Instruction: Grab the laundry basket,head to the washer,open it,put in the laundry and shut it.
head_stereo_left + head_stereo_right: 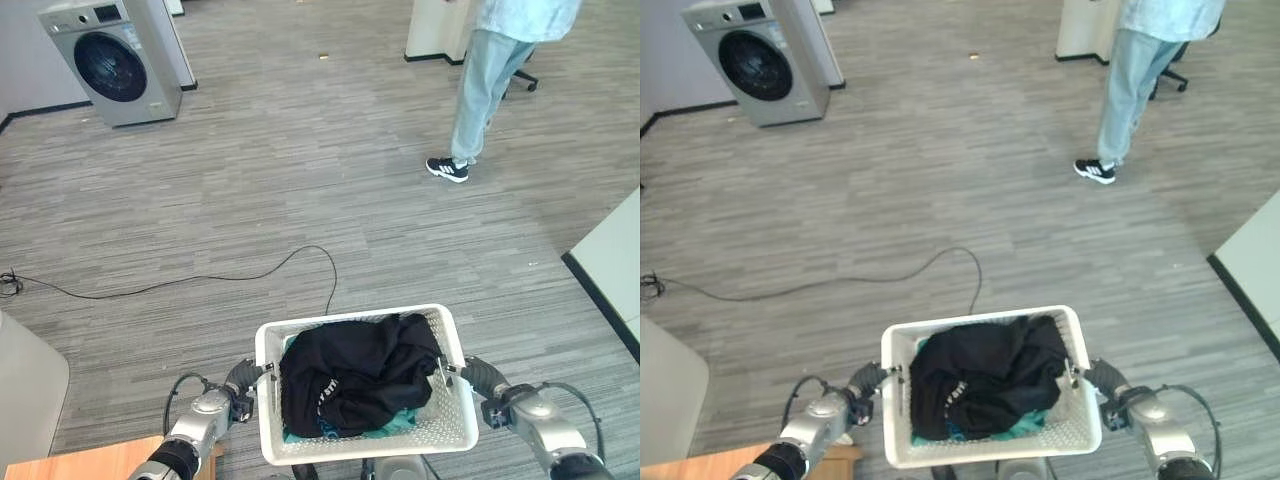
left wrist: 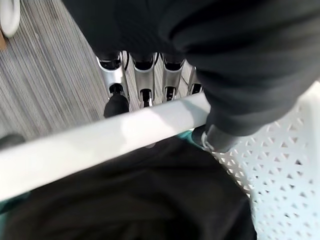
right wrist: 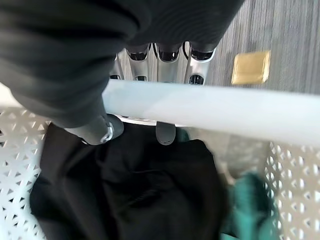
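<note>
A white perforated laundry basket (image 1: pixel 452 350) hangs low in front of me, carried between both hands. It holds a black garment (image 1: pixel 360 370) over a teal one (image 1: pixel 398 424). My left hand (image 1: pixel 243 378) grips the basket's left rim (image 2: pixel 100 140), fingers (image 2: pixel 116 80) curled under it. On the opposite side, my right hand (image 1: pixel 472 375) has its fingers (image 3: pixel 167 60) curled round the right rim (image 3: pixel 210 111). The grey washer (image 1: pixel 115 62) with a dark round door stands far off at the upper left, door closed.
A person (image 1: pixel 490 80) in light jeans and dark sneakers stands at the upper right by a white cabinet (image 1: pixel 436 28). A black cord (image 1: pixel 180 282) lies across the grey plank floor. A white counter (image 1: pixel 615 265) is at the right, a wooden surface (image 1: pixel 80 465) at the lower left.
</note>
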